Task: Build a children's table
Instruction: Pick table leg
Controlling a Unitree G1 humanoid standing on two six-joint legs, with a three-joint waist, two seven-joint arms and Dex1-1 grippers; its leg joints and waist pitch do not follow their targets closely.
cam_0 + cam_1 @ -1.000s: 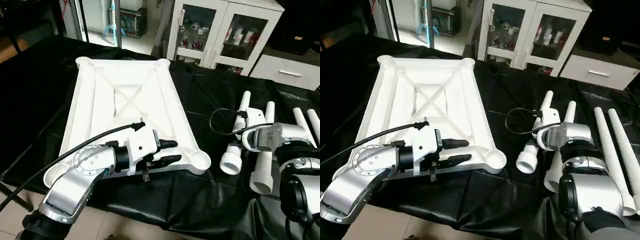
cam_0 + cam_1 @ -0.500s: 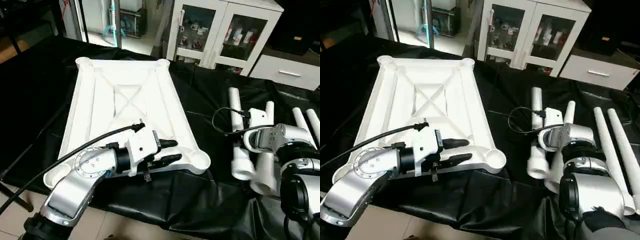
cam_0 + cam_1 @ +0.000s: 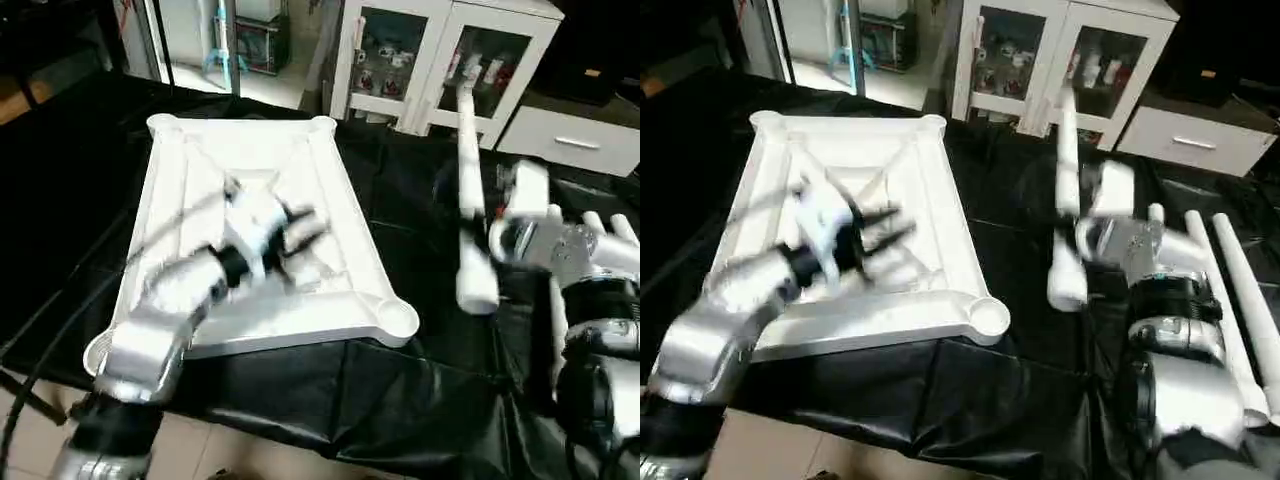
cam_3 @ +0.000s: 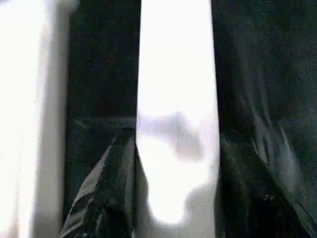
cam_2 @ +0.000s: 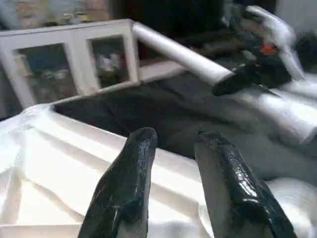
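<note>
the table top [image 3: 340, 310] lies underside up on the black cloth [image 3: 400, 390], its long axis running from the robot out toward the white cabinet [image 3: 440, 60]. its ribs face up, and the round socket at the near right corner [image 3: 397, 322] sits open with nothing in it. above the middle of the ribbed underside hangs the left gripper [image 3: 880, 228], its two black fingers a little apart and gripping nothing. to the right of the top, the right gripper [image 4: 173, 198] is clamped around a leg [image 3: 468, 190] and holds it off the cloth, steeply tilted, wide end low and toward the robot, thin end up toward the cabinet. more legs [image 3: 1230, 290] lie on the cloth at far right, lengthwise too. the cabinet's glass doors show small items on shelves.
</note>
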